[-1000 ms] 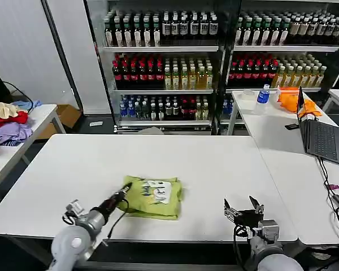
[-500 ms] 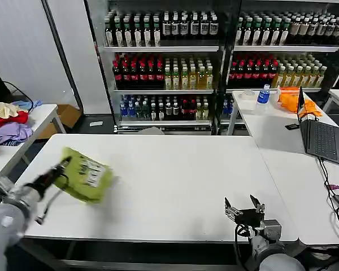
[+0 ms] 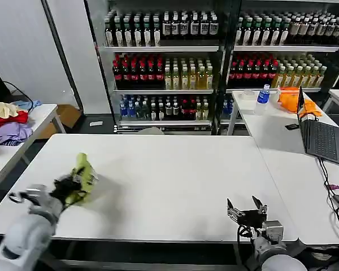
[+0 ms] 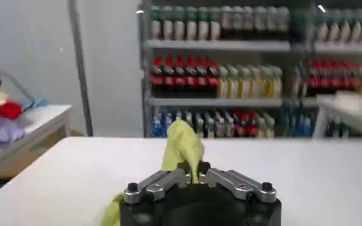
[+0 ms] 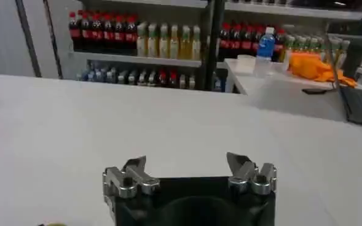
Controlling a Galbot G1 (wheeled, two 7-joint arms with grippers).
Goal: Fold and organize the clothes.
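The left claw [image 3: 73,186] is clamped on the folded lime T-shirt [image 3: 83,176], holding it at the desk's [image 3: 175,169] left edge; the step looks like stowing, so next comes a controlled release. The right claw [image 3: 247,210] waits spread wide, near the front edge

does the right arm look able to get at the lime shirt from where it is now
Probably not easily. The lime shirt is clamped in the left gripper at the table's far left, while the right gripper, jaws open, sits at the near right edge. Nothing lies between them, but it is a long way across.
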